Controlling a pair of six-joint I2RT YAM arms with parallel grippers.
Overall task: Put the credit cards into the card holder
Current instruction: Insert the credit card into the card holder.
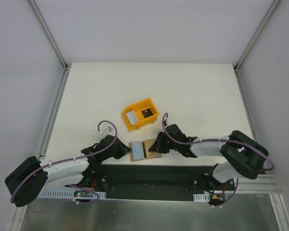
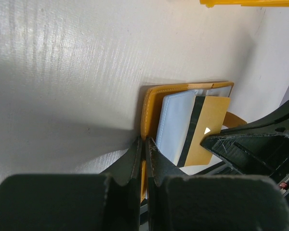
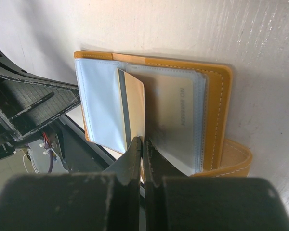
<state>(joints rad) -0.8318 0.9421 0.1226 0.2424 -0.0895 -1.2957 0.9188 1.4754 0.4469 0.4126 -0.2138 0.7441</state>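
Note:
The card holder (image 1: pixel 151 155) lies open near the table's front edge, orange-tan outside with pale grey pockets (image 3: pixel 103 103). My left gripper (image 1: pixel 126 151) is shut on its left orange edge (image 2: pixel 151 103); the orange rim shows between the fingertips (image 2: pixel 144 142). My right gripper (image 1: pixel 157 146) is shut on a tan credit card (image 3: pixel 135 103) with a dark stripe, which stands tilted over the pale pocket, seen also from the left wrist as the tan card (image 2: pixel 209 127). Two more credit cards, a grey one (image 1: pixel 131 117) and a dark one (image 1: pixel 146 113), lie in the yellow bin.
The yellow plastic bin (image 1: pixel 137 126) stands just behind the card holder. The card holder's snap tab (image 3: pixel 233 161) sticks out on its right side. The black base rail (image 1: pixel 149 175) runs along the table's near edge right below the wallet.

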